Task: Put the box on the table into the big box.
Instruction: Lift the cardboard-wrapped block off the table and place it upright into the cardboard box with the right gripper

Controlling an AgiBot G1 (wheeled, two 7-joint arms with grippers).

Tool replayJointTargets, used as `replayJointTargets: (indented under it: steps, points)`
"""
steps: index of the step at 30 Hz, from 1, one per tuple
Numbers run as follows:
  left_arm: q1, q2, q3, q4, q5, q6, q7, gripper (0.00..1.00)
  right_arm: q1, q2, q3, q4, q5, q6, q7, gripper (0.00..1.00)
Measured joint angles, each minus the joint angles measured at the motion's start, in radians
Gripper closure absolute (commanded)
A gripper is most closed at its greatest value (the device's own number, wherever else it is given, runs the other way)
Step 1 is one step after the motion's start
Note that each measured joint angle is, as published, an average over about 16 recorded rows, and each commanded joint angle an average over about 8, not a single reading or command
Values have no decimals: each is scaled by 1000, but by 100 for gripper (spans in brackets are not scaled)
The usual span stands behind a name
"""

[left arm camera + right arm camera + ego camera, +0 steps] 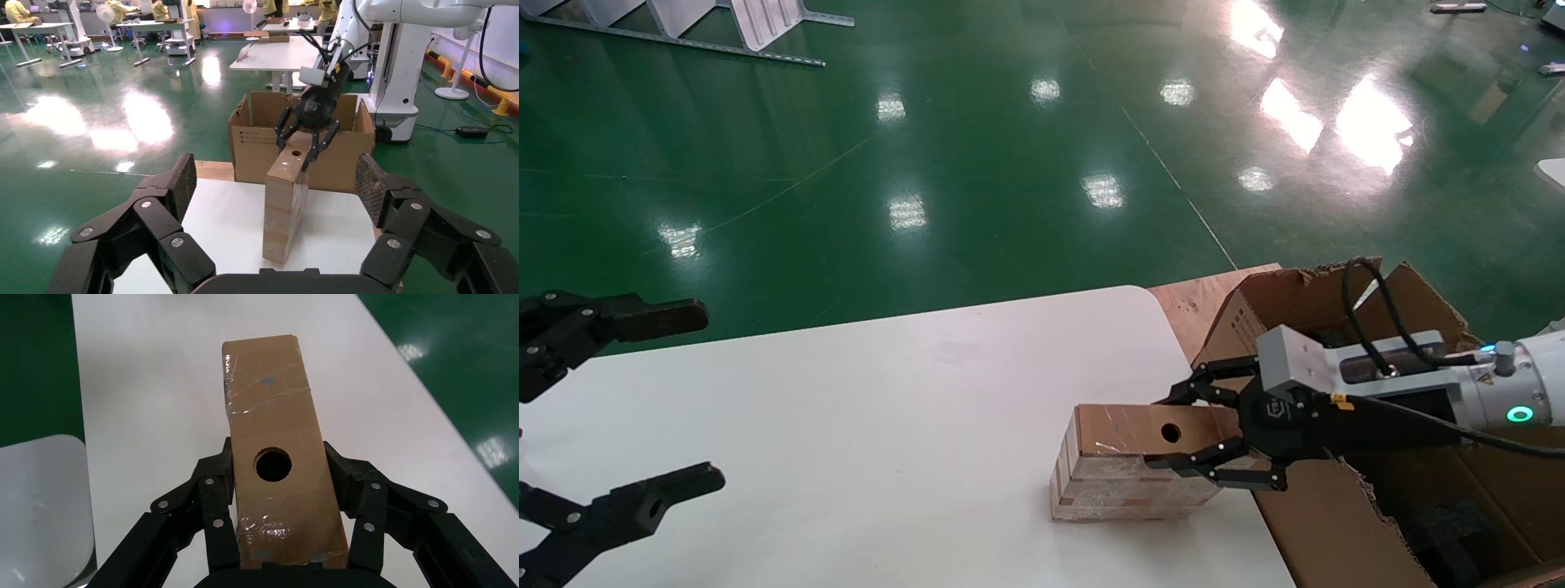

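Observation:
The small brown box (pixel 1128 469) with a round black hole in its top face stands on the white table (pixel 846 425) near its right edge. It also shows in the left wrist view (pixel 286 205) and the right wrist view (pixel 278 459). My right gripper (pixel 1173 431) is closing on the box's end nearest the big box, one finger on each long side (pixel 278 478). The big box (pixel 1385 490) stands open just right of the table, also seen in the left wrist view (pixel 263 144). My left gripper (pixel 695 396) is open and empty over the table's left edge.
Black foam blocks (pixel 1451 531) lie inside the big box. A brown board (pixel 1189 298) lies between table and carton. The green floor (pixel 1009 163) is behind. A second white table corner (pixel 43 508) shows in the right wrist view.

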Motion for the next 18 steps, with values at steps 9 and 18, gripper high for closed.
replayJointTargets:
  steps: [9, 18]
  points:
    - [0, 0, 0, 0, 0, 0, 0, 6, 95, 89, 57, 22, 102, 21, 95, 100]
    - [0, 0, 0, 0, 0, 0, 0, 100, 163, 227, 115, -28, 151, 61, 159, 100]
